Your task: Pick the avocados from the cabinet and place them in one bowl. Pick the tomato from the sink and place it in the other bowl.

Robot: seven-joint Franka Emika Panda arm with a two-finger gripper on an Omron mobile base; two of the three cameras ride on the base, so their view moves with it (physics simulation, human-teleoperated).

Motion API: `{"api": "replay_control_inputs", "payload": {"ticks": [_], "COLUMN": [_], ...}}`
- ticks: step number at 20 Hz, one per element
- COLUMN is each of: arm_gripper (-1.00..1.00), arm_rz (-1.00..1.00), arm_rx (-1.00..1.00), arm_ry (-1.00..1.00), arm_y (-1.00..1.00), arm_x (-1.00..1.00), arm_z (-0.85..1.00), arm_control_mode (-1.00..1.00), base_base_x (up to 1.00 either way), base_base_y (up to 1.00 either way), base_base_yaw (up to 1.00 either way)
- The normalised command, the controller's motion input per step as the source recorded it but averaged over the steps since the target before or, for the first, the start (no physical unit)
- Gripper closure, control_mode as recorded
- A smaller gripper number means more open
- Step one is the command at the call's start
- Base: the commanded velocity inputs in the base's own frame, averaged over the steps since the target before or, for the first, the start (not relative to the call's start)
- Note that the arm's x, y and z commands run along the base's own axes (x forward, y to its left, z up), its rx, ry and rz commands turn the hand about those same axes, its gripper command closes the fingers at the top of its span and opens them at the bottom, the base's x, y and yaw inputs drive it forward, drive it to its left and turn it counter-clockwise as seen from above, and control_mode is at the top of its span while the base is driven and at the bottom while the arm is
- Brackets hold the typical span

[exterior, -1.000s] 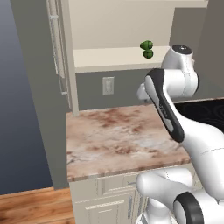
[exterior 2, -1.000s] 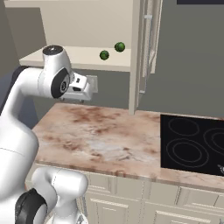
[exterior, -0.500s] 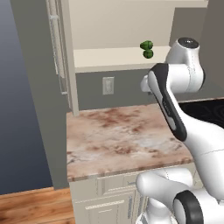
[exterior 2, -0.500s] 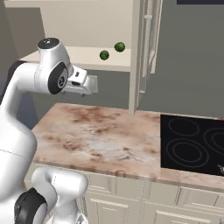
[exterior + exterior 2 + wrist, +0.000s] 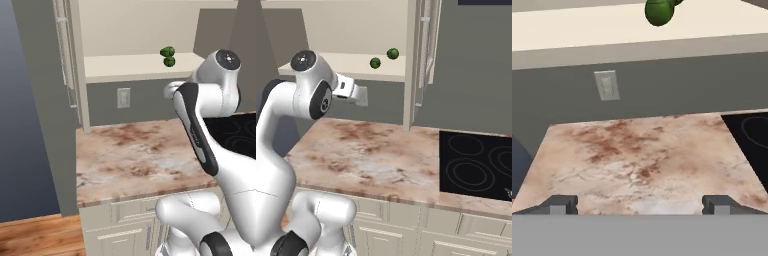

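The cabinet [image 5: 45, 100] stands with its door swung open at the left of the marbled counter [image 5: 135, 155], its thin bar handle [image 5: 64, 60] on the door's edge. Taking that counter as the landmark: the cabinet's cream shelf [image 5: 130, 67] hangs above the counter's back edge, and a wall outlet [image 5: 123, 97] sits on the grey wall between shelf and counter.

The avocados [image 5: 168, 56] lie on that shelf, above the counter's rear right part. From the left base they look touching, one partly behind the other; from the right base they show as two separate green balls, just beside each other [image 5: 384, 58]. In the hand view one avocado [image 5: 658, 12] sits at the top edge, with a second barely peeking behind it.

The arm rises from in front of the counter, bends at a raised elbow over the counter's right side and reaches toward the back wall, the hand roughly level. The gripper [image 5: 362, 95] hangs in the air above the counter, just under the shelf's front edge and below the avocados, not touching them. Its fingertips [image 5: 561, 204] stand wide apart with nothing between them.

To the right of the counter lies a black cooktop [image 5: 476, 162].
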Motion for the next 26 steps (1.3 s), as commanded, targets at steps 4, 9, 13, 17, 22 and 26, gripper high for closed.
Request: {"api": "replay_control_inputs", "payload": {"ticks": [4,9,13,17,22,26], "arm_gripper": [-1.0,-1.0,-1.0,-1.0,-1.0,-1.0], "arm_rz": [0.0,0.0,0.0,0.07,0.07,0.0], "arm_rx": [0.0,0.0,-0.01,-0.01,0.0,-0.01], "arm_ry": [-0.14,-0.06,0.0,0.0,-0.02,0.0], "arm_y": [0.0,-0.01,-0.04,-0.09,0.0,0.0], "arm_x": [0.0,0.0,0.0,0.34,0.48,0.14], "arm_z": [0.61,0.74,0.84,0.14,-0.04,-0.03], "arm_control_mode": [-1.0,-1.0,-1.0,-1.0,-1.0,-1.0], "base_base_x": [0.0,0.0,0.0,0.0,0.0,0.0], "base_base_y": [0.0,0.0,0.0,0.0,0.0,0.0], "base_base_yaw": [0.0,0.0,0.0,0.0,0.0,0.0]}}
